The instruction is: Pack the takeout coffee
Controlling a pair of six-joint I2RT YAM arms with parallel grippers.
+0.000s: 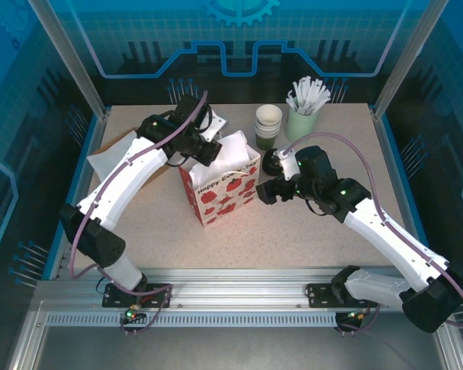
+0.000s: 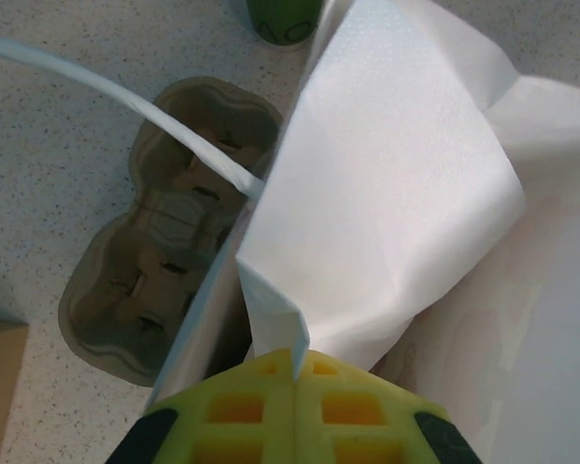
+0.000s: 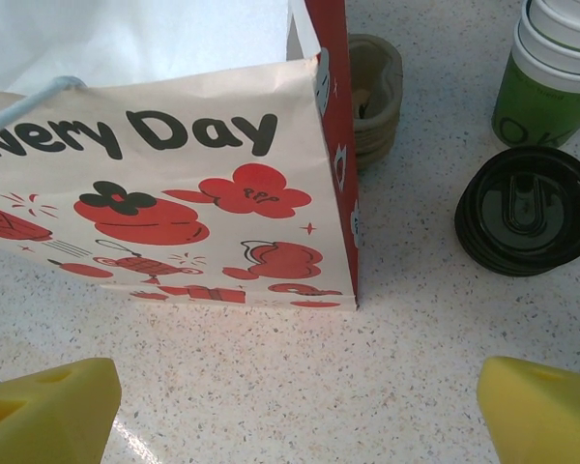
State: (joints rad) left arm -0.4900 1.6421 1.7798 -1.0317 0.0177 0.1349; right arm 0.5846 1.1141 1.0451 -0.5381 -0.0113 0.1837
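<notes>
Our left gripper is pressed together, pinching a fold of the white paper at the top of the bag. Our right gripper is spread wide and holds nothing. A stack of black lids stands on the surface, near the bag.

bag: matt printed paper. tissue: thin creased white paper. carrier: rough moulded pulp. lids: glossy black plastic. cups: matt paper. table: smooth speckled top.
</notes>
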